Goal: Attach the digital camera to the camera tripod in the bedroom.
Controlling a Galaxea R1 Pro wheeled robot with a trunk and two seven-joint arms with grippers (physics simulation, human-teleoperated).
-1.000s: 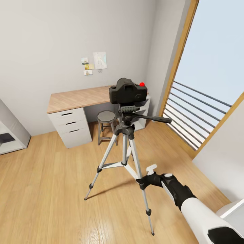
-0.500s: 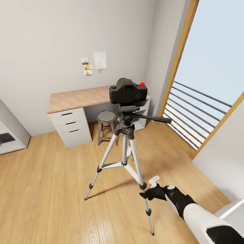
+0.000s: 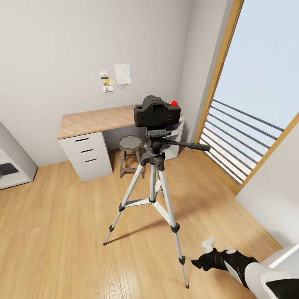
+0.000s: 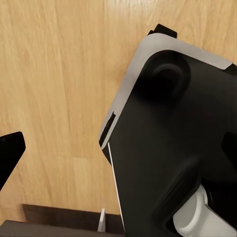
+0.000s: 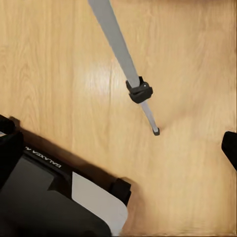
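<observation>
Head view: wood plank floor (image 3: 62, 232), grey walls (image 3: 54, 50) — right claw (image 3: 203, 255) low, its grip unclear.

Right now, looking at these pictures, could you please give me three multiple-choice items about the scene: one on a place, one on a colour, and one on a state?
1. Where does the small black boxy camera sit?
A. on the desk
B. on top of the silver-legged tripod
C. on the floor

2. What colour is the button on the camera's top?
A. red
B. green
C. blue

3. In what state is the robot's right hand?
A. clamped on a tripod leg
B. holding the camera
C. free, low above the light wood plank floor

Answers: 1 B, the camera rests on the tripod's black head. 2 A, a red dot shows on top. 3 C, the hand touches nothing, beside the tripod's near leg.
</observation>
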